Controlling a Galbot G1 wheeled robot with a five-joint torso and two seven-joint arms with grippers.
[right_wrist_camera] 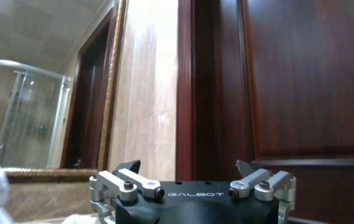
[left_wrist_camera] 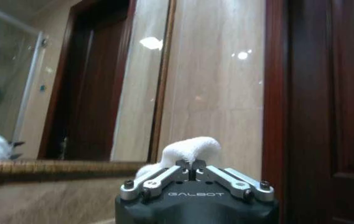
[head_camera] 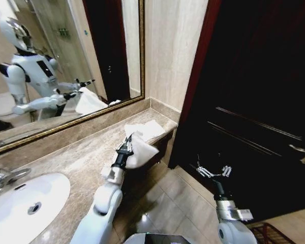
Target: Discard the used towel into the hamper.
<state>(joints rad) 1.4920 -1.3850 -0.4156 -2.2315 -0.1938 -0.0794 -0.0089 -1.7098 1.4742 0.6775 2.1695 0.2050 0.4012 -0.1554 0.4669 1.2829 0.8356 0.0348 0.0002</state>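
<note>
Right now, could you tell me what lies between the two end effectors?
Head view: bare floor tiles lie between the left end effector, gripping the towel, and the open right end effector.

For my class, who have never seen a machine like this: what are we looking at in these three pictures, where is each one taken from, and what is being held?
This is a two-armed wheeled robot in a bathroom. The wide picture comes from a camera on its head, looking down; the mirror reflects the robot itself. The other two come from cameras on each wrist, looking out past that arm's own fingers.

The left gripper is shut on a white towel, lifted just above the marble counter. The left wrist picture shows the same cloth bulging from the closed fingers. A second white cloth lies flat on the counter's far end, and a sink sits at its near end.

The right gripper hangs open and empty in front of the dark wooden door. A dark red-brown woven basket, probably the hamper, shows at the bottom edge on the floor.
</note>
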